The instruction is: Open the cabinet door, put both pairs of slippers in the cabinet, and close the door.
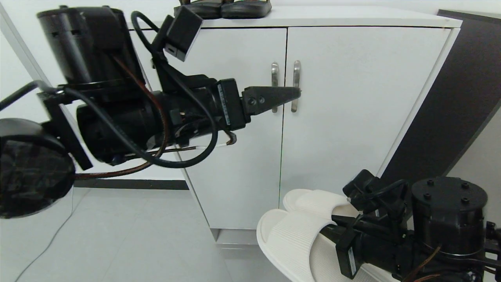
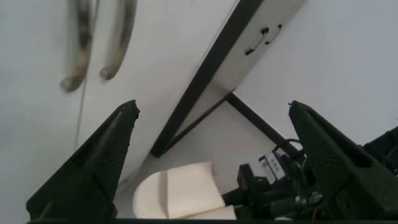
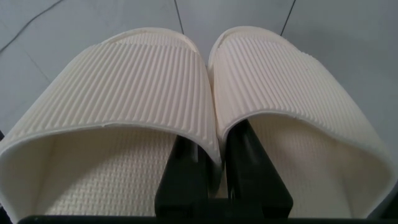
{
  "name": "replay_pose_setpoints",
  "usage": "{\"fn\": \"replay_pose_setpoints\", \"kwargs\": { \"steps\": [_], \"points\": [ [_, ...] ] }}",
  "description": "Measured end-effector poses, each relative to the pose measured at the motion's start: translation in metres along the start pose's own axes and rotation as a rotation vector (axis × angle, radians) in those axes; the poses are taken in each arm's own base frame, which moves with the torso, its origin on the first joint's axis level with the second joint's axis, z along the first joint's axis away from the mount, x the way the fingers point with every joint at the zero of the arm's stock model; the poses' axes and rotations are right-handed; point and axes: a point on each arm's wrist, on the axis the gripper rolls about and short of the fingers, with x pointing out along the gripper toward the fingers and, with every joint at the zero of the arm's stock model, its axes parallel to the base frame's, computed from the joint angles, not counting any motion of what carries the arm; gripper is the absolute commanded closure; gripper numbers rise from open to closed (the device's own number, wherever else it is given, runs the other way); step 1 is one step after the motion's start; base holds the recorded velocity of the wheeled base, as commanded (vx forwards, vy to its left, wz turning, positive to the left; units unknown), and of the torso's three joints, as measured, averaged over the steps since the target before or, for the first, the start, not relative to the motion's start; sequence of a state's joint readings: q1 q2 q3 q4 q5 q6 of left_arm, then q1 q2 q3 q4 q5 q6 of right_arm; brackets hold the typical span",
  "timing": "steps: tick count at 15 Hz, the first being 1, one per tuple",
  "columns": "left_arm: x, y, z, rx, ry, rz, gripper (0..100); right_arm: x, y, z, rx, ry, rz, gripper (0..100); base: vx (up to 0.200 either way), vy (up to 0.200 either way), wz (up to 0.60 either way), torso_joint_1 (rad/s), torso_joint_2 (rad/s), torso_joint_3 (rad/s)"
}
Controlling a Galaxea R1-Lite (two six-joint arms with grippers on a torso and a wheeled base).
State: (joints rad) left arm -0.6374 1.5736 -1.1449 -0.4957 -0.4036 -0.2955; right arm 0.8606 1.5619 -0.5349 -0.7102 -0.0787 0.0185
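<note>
Just beside the door handles (image 1: 296,74), left gripper (image 1: 294,93) holds its fingers (image 2: 102,158) apart.

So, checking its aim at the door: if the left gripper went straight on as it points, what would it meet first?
The left gripper would most likely meet the right door's handle first; depth is unclear, so maybe the door face beside it.

2 cream slippers (image 3: 137,87) — side by side | pincer (image 3: 214,158) clamps their inner straps | tiled floor (image 3: 249,15) behind
</note>
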Motion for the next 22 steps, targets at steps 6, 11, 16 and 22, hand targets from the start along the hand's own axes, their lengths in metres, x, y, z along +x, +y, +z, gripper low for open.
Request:
{"fn": "replay_pose_setpoints", "kwargs": {
  "steps": [6,11,16,22],
  "points": [
    [0.046,0.009,0.013,-0.039,0.000,-0.063,0,0.000,0.001,-0.003,-0.022,0.013,0.004,100,0.000,0.000,0.00,0.000,0.00,0.000],
    [0.069,0.009,0.015,-0.032,-0.015,-0.043,0,0.001,0.001,-0.004,-0.022,0.015,0.005,100,0.000,0.000,0.00,0.000,0.00,0.000],
    [0.085,0.014,0.012,-0.008,-0.027,0.066,0,0.000,0.001,-0.004,-0.023,0.014,0.003,100,0.000,0.000,0.00,0.000,0.00,0.000],
    [0.089,0.019,0.011,0.037,-0.044,0.147,0,0.000,0.001,-0.003,-0.023,0.013,0.005,100,0.000,0.000,0.00,0.000,0.00,0.000]
  ]
}}
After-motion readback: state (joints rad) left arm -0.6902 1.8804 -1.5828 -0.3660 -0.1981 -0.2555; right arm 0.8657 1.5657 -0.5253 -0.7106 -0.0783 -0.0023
